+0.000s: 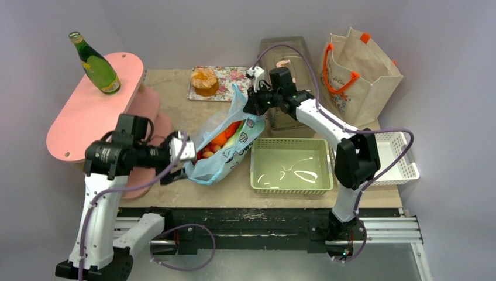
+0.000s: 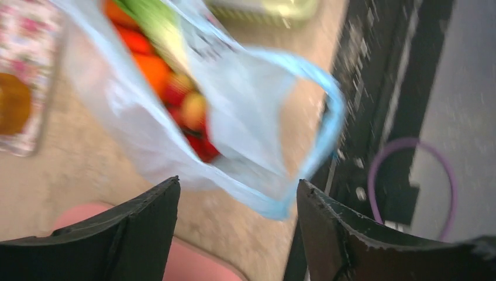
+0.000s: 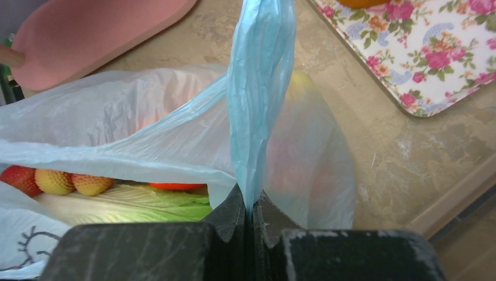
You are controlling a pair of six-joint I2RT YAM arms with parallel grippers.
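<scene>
The blue plastic bag (image 1: 217, 165) of produce lay mid-tabletop (image 1: 169, 93), left of the green basket (image 1: 290, 165). The right claw (image 3: 252, 206) pinched its twisted handle (image 3: 260, 88), holding it up. The left claw (image 2: 237, 188) stood spread, just short of the bag's near loop.

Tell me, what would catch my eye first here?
A pale blue plastic bag stuffed with red, orange and green produce lies in the middle of the table. The right gripper is shut on one handle, pulling it taut, while the left gripper gapes open near the bag's opposite end. At far left, a green bottle stands on a pink shelf.
</scene>
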